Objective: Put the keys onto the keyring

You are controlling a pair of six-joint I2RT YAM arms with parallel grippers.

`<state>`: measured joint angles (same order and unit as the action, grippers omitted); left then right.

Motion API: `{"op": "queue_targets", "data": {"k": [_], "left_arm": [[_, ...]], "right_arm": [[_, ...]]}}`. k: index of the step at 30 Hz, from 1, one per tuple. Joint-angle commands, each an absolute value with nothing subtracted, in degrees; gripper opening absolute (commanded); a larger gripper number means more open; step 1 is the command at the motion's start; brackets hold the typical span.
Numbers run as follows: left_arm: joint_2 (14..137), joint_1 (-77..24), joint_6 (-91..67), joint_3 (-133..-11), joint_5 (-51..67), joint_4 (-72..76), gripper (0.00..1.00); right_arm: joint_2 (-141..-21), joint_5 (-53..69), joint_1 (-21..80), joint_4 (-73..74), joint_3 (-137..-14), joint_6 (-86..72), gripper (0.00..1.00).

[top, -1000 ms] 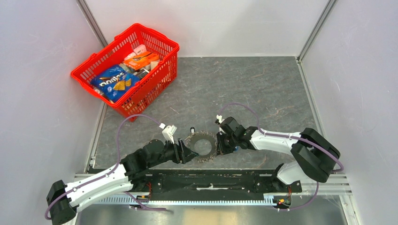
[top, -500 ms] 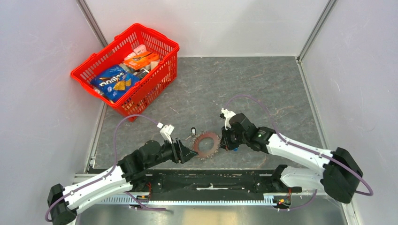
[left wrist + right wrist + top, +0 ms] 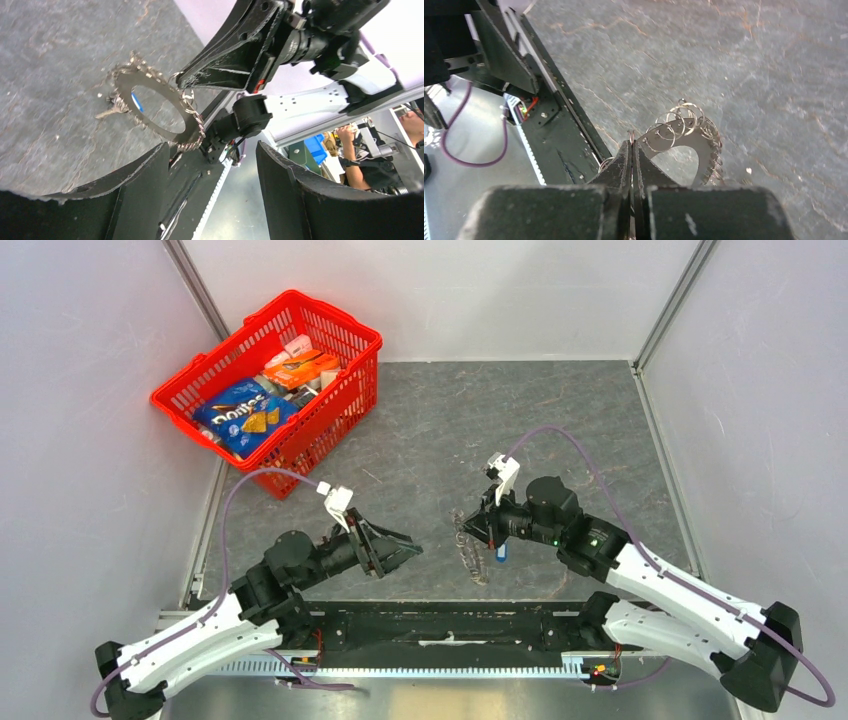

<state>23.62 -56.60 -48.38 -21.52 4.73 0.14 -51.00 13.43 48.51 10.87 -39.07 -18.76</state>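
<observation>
The keys (image 3: 468,552) form a silvery toothed wheel that hangs on edge above the table. My right gripper (image 3: 470,525) is shut on its upper rim. In the right wrist view the closed fingertips (image 3: 631,146) pinch the rim next to several small split rings (image 3: 670,130). A tiny blue tag lies on the table beside the wheel. My left gripper (image 3: 408,548) is open and empty, a short way left of the wheel. In the left wrist view the wheel (image 3: 155,107) shows beyond my open gripper (image 3: 212,150), with blue (image 3: 137,102) showing through its hole.
A red basket (image 3: 350,375) with a Doritos bag (image 3: 243,415) and boxes stands at the back left. The black base rail (image 3: 450,625) runs along the near edge. Grey walls close in both sides.
The right gripper has lifted the wheel of keys off the table and turned it on edge. The left gripper has risen too.
</observation>
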Motion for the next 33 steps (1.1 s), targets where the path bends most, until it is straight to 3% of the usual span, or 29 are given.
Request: {"op": "queue_targets", "data": {"k": [1, 24, 33], "left_arm": [[23.5, -56.5, -43.5, -25.4, 5.8, 4.9, 0.71], [24.3, -56.5, -38.2, -34.5, 12.9, 17.7, 0.68], [28.5, -56.5, -37.2, -35.8, 14.1, 23.3, 0.65]], "right_arm": [[-48.3, 17.8, 48.4, 2.2, -44.0, -16.4, 0.00], [-48.3, 38.7, 48.4, -19.4, -52.2, -24.4, 0.00], [-48.3, 40.5, 48.4, -28.8, -50.9, -32.2, 0.00]]}}
